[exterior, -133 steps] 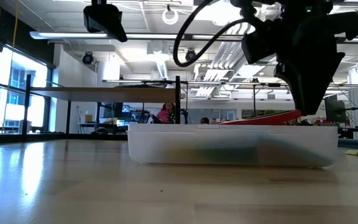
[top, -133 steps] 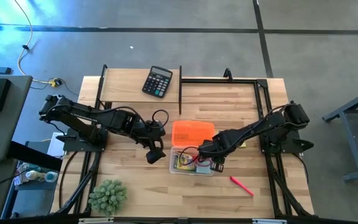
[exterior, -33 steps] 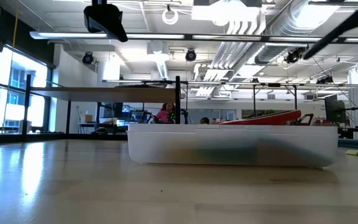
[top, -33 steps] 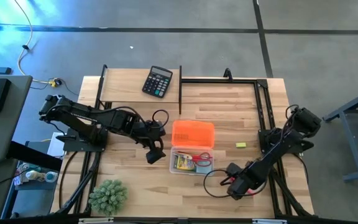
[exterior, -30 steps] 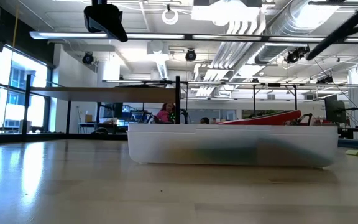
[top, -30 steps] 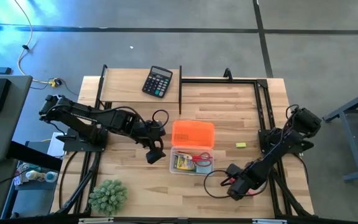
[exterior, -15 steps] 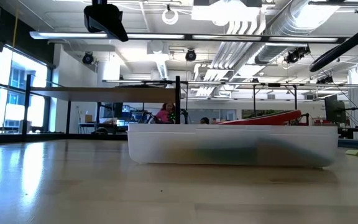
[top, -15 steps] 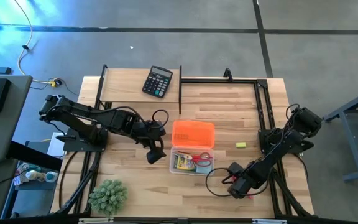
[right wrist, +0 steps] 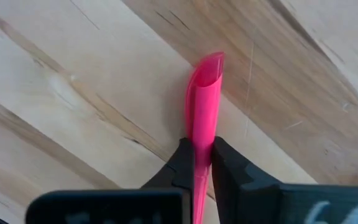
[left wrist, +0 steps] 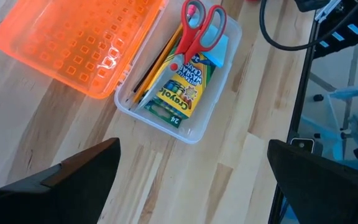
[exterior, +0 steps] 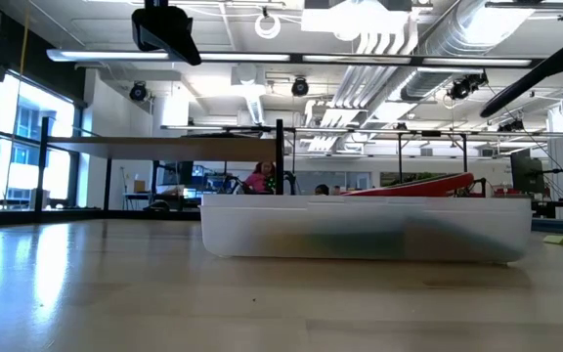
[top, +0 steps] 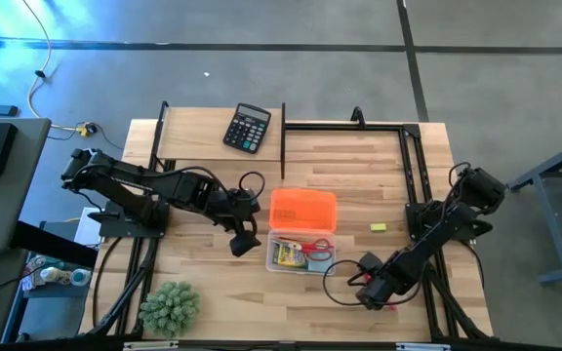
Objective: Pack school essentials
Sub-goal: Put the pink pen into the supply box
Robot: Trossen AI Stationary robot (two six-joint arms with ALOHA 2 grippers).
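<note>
You can read "Crayola" on the crayon pack [left wrist: 180,93] only in the left wrist view, where it lies in the clear box [left wrist: 211,106] under the red-handled scissors [left wrist: 197,32], upper middle of the frame. The right wrist view alone shows the right gripper [right wrist: 201,163] with jaws clenched on the red pen [right wrist: 202,106] against the tabletop [right wrist: 73,74]; from above, at lower right, the arm hides that pen. The left gripper [top: 243,239] hangs left of the box, jaws released; the low view blurs the box's contents.

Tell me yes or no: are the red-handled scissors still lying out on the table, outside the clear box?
No, the red-handled scissors lie inside the clear box, on top of the crayon pack.
</note>
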